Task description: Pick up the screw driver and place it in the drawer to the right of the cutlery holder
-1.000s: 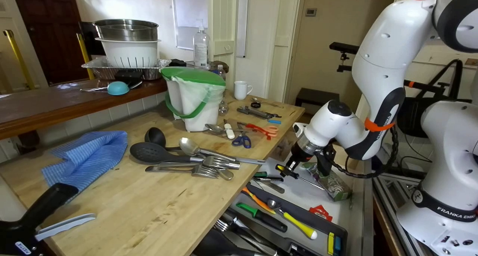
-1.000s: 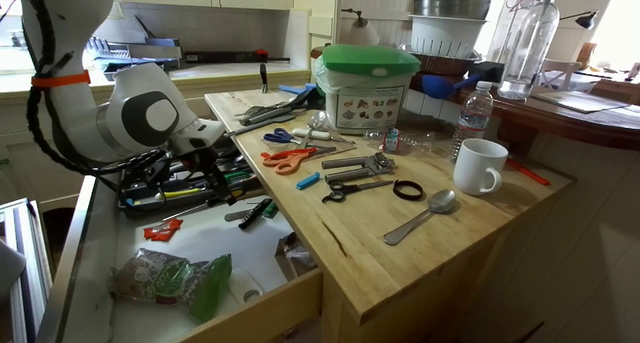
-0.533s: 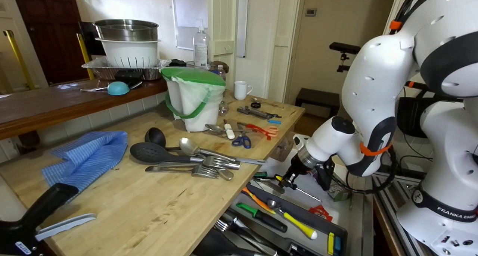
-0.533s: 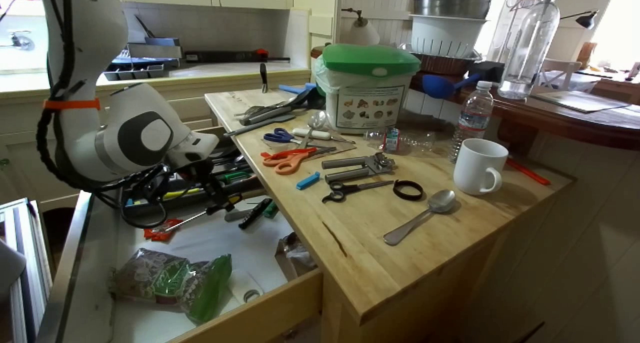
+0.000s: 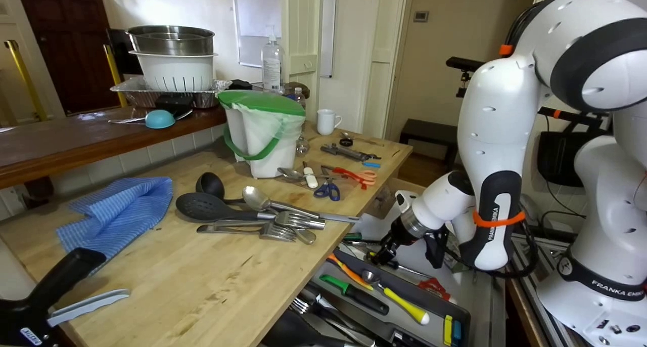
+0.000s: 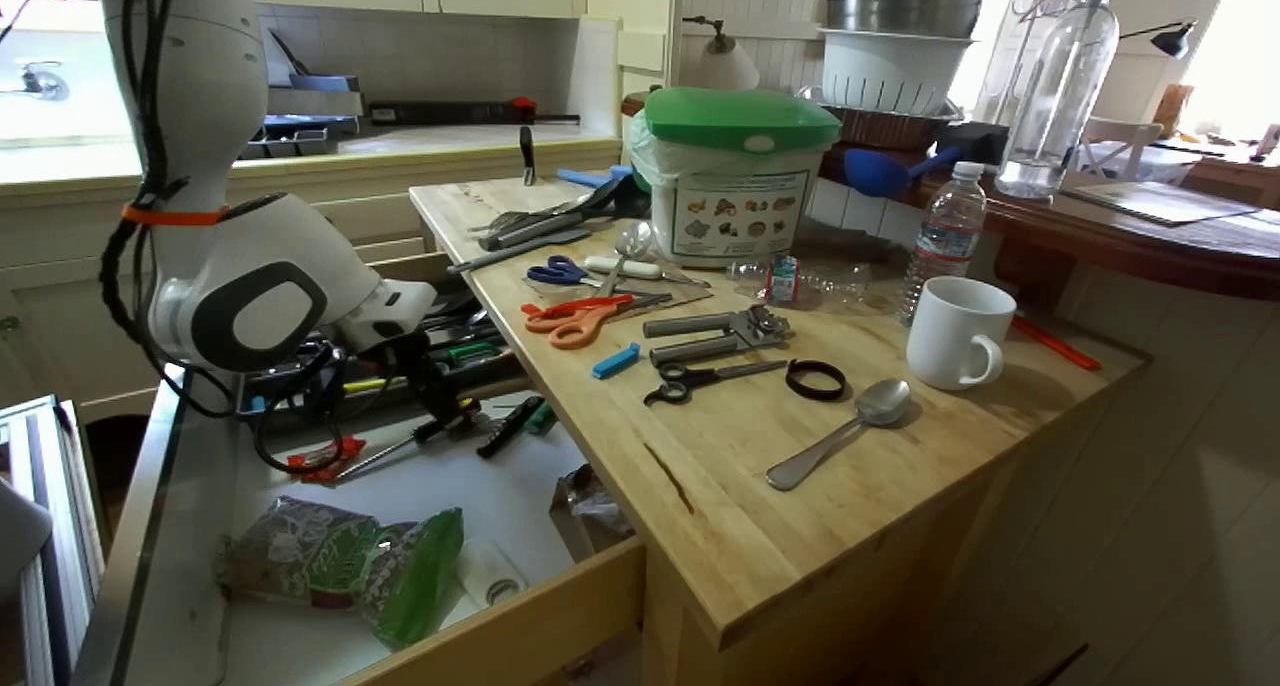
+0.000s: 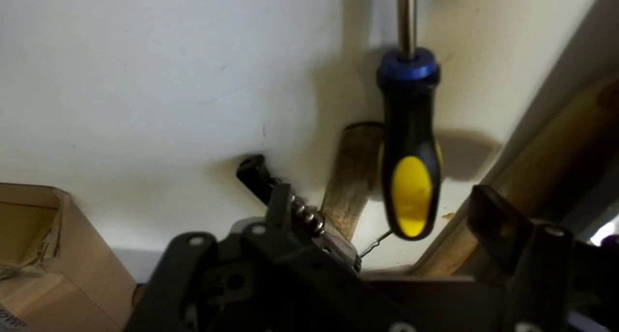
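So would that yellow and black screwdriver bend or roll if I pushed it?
The screwdriver probably won't bend: its metal shaft looks straight. It might roll a bit, since its handle looks rounded. The handle end may feel heavier, being fatter than the shaft.

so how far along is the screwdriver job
Done: the screwdriver is within the drawer, beside the cutlery tray. In progress: placing; the hand is open, the handle between its fingers but apparently touching neither; whether it rests flat I can't tell. Left: probably just raising the hand, low in the drawer.
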Robot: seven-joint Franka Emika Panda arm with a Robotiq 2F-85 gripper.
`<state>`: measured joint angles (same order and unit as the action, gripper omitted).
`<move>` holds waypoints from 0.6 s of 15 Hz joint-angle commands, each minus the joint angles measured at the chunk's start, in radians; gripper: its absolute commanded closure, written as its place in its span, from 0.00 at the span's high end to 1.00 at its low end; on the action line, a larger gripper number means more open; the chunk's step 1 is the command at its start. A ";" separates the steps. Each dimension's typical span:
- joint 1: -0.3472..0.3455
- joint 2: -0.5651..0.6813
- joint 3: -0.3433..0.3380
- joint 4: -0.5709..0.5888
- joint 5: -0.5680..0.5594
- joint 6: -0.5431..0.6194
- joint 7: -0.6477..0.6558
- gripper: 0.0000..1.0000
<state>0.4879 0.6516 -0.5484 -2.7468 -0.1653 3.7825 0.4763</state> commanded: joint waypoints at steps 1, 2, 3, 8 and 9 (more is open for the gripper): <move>0.072 0.004 0.008 -0.004 0.071 0.021 -0.029 1.00; 0.082 0.008 0.009 -0.002 0.063 0.040 -0.032 1.00; 0.094 0.008 0.012 0.001 0.048 0.053 -0.035 1.00; 0.187 0.052 -0.032 -0.001 0.117 0.106 -0.042 1.00; 0.212 0.065 -0.042 -0.002 0.156 0.117 -0.043 1.00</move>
<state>0.6038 0.6645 -0.5760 -2.7486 -0.0974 3.8272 0.4223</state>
